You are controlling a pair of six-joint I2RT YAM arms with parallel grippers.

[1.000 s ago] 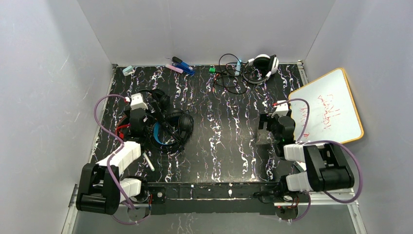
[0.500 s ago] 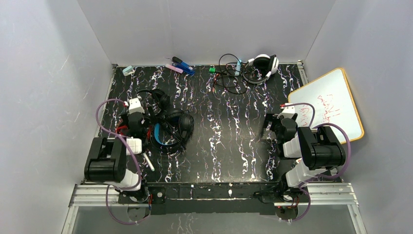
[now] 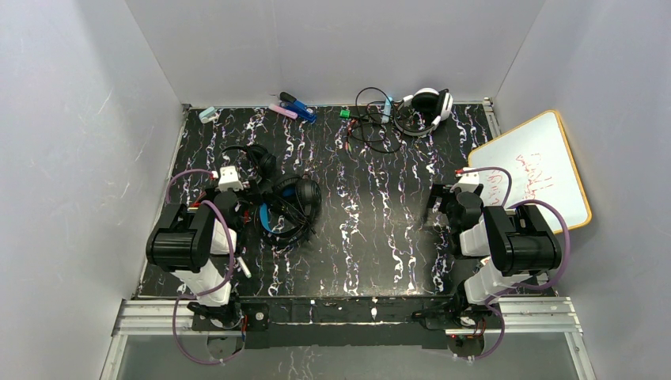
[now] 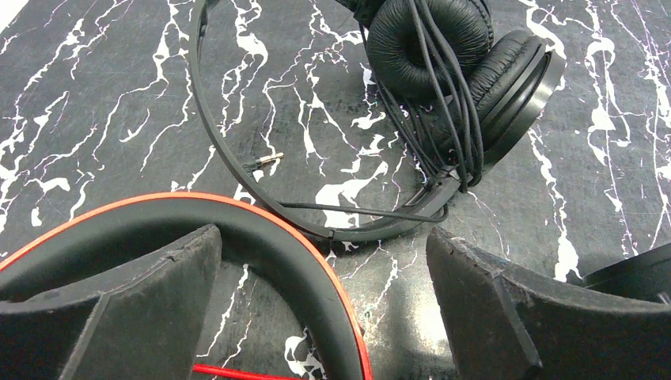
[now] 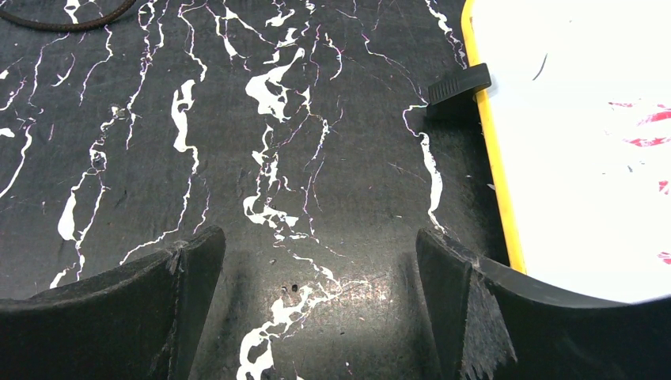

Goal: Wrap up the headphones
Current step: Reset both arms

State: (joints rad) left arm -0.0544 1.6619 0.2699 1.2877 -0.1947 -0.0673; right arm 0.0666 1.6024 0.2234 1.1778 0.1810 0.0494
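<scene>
My left gripper (image 3: 235, 190) is open and low over the table; in the left wrist view (image 4: 324, 309) the red pair's headband (image 4: 261, 237) curves between its fingers (image 4: 142, 301), not gripped. The all-black headphones (image 4: 451, 55) lie just ahead, with cable wound round the stacked ear cups and the jack plug (image 4: 265, 162) loose inside the thin headband. In the top view the all-black pair (image 3: 255, 162) lies beyond the gripper and the black pair with the blue headband (image 3: 289, 207) to its right. My right gripper (image 3: 445, 203) is open and empty over bare table (image 5: 316, 309).
A yellow-framed whiteboard (image 3: 534, 170) with red writing lies right of the right gripper, also in the right wrist view (image 5: 585, 119), with a black clip (image 5: 459, 83) at its edge. White headphones (image 3: 427, 103) with tangled cables, markers (image 3: 297, 107) and small items lie along the back edge.
My left arm has lowered toward the table, its gripper ending beside the headphone pile. The black-and-blue pair shifted slightly right. My right arm folded back early, then stayed still.
</scene>
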